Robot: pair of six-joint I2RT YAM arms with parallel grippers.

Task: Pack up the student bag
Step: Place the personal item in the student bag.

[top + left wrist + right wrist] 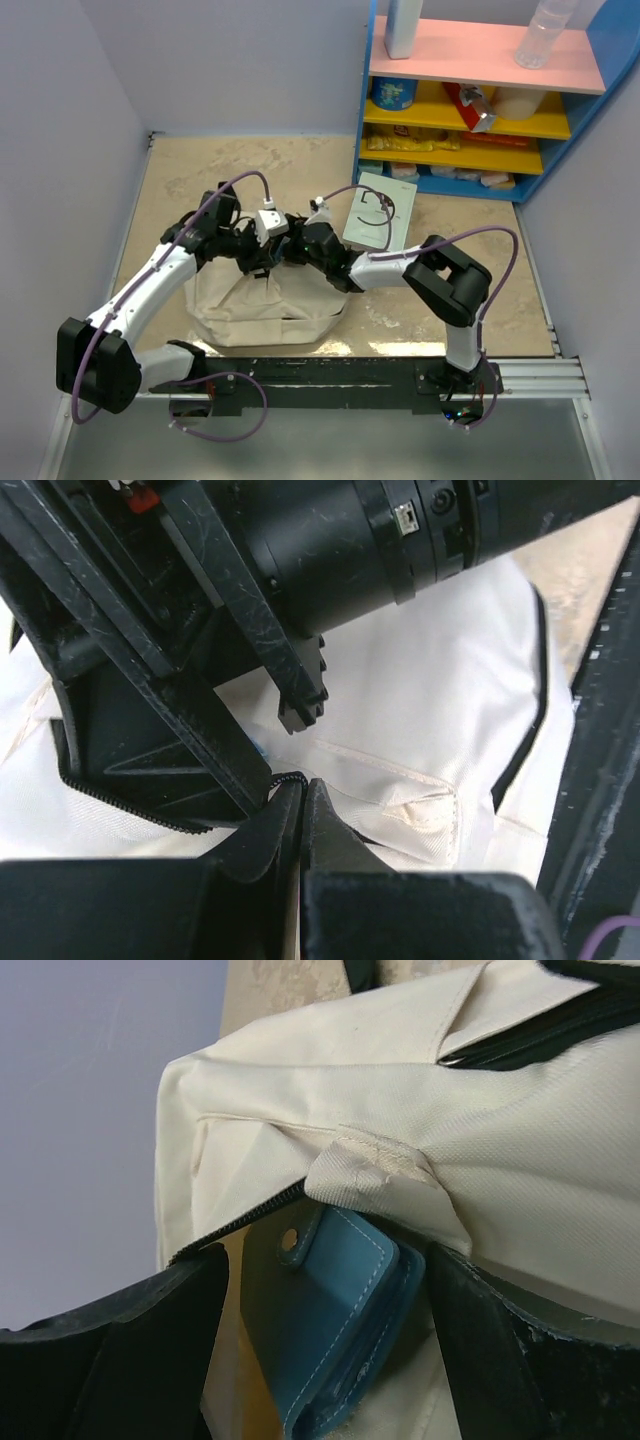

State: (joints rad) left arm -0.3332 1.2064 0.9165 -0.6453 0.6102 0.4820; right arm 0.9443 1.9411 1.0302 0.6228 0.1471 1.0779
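The student bag [262,308], a beige fabric backpack with black zipper trim, lies on the table in front of both arms. My left gripper [302,785] is shut on the bag's zipper edge [285,779]. The bag [430,710] spreads out below it, and the right arm's black body [350,530] crosses just above. My right gripper [335,1355] is open at the bag's mouth, its fingers [130,1360] wide apart. A blue stitched case with a snap tab [340,1290] sits between them, partly tucked under the bag's [400,1090] zipper flap. It shows a gap to each finger.
A flat white book-like item [378,212] lies on the table right of the bag. A blue shelf unit [480,110] with pink and yellow shelves holding bottles and packets stands at the back right. Pale walls close in the left and right sides.
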